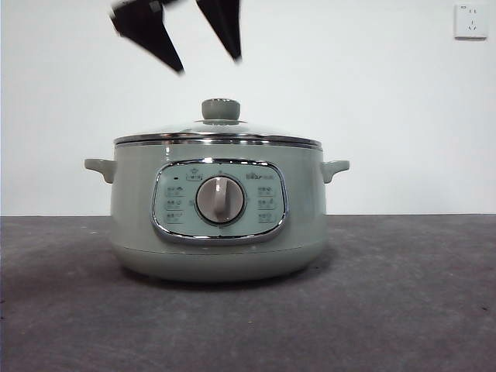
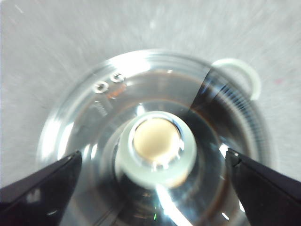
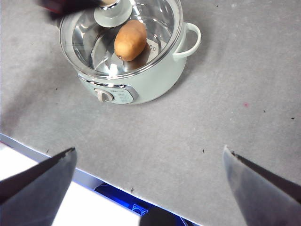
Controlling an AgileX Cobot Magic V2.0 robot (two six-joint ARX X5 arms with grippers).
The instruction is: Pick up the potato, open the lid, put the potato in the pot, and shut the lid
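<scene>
The pale green pot point(image 1: 139, 209) stands mid-table with the glass lid point(image 1: 167, 132) resting on it. The potato point(image 3: 130, 40) lies inside the pot point(image 3: 157, 77), seen through the lid point(image 3: 157, 19) in the right wrist view. My left gripper point(image 1: 209, 66) hangs open just above the lid's green knob point(image 1: 221, 108), not touching it. In the left wrist view its jaws stand wide on either side of the knob point(image 2: 155, 150) over the lid point(image 2: 84, 117). My right gripper point(image 3: 149, 149) is open and empty, high above the table on the pot's dial side.
The grey table top point(image 3: 225, 108) stretches around the pot. Its front edge point(image 3: 28, 143) shows in the right wrist view. A wall socket point(image 1: 470, 21) sits on the white back wall. One pot handle point(image 2: 242, 70) shows beside the lid.
</scene>
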